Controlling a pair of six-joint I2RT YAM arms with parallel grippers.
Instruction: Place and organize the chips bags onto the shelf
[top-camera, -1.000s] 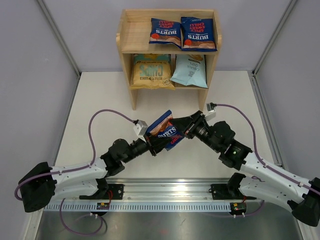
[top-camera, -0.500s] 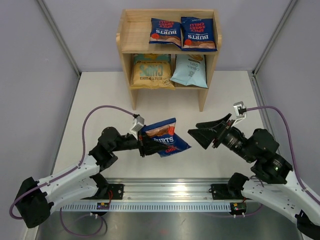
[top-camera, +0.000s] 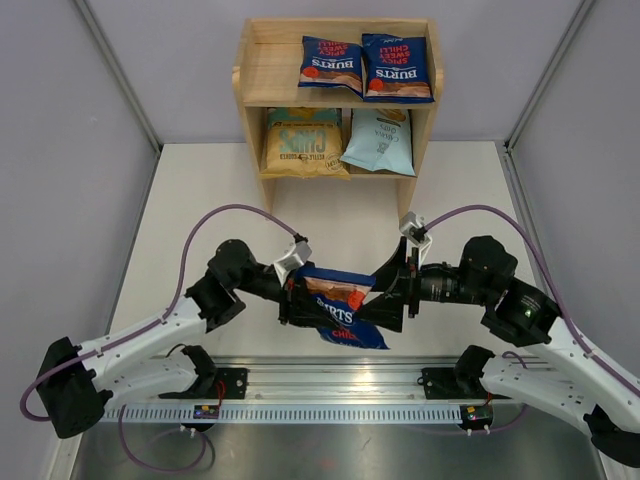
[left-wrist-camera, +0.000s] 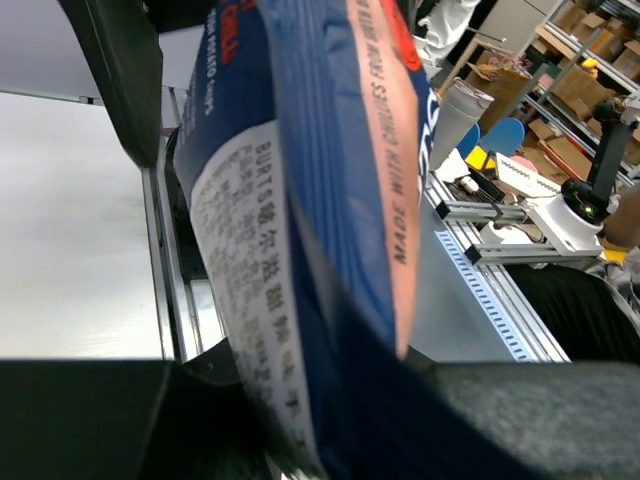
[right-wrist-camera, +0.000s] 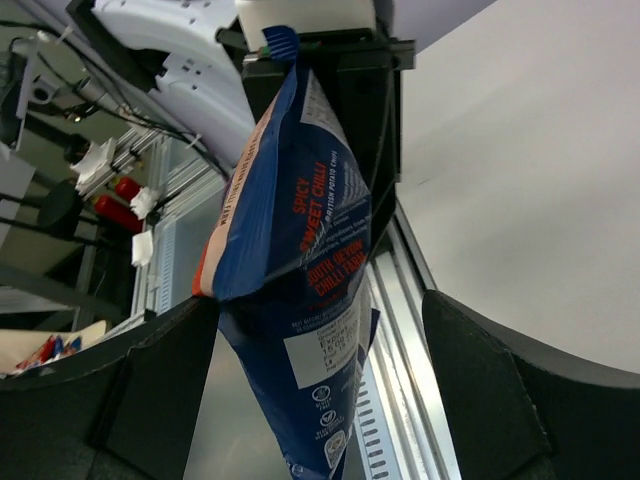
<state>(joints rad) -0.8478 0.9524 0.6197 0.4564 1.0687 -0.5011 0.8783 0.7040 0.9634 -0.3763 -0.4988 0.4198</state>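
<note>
A dark blue Burts chips bag (top-camera: 338, 305) hangs above the near middle of the table, with my left gripper (top-camera: 297, 300) shut on its left edge. In the left wrist view the bag (left-wrist-camera: 330, 150) fills the frame between the left gripper (left-wrist-camera: 310, 425) fingers. My right gripper (top-camera: 376, 298) is open, one finger on each side of the bag's right end; the right wrist view shows the bag (right-wrist-camera: 300, 230) between the wide-apart fingers of the right gripper (right-wrist-camera: 320, 400), untouched. The wooden shelf (top-camera: 268, 70) holds two Burts bags (top-camera: 331, 65) (top-camera: 397, 67) on top, and a tan bag (top-camera: 303, 145) and pale blue bag (top-camera: 380, 140) below.
The left third of the shelf's top tier is bare wood. A metal rail (top-camera: 340, 385) with both arm bases runs along the near edge. Grey walls close in the white table (top-camera: 200, 200) on both sides. Purple cables arc above each arm.
The right gripper let go of the bag, opened wide, pulled back to the right, then returned to straddle it. The left arm carried the bag toward the near edge and turned it flatter.
</note>
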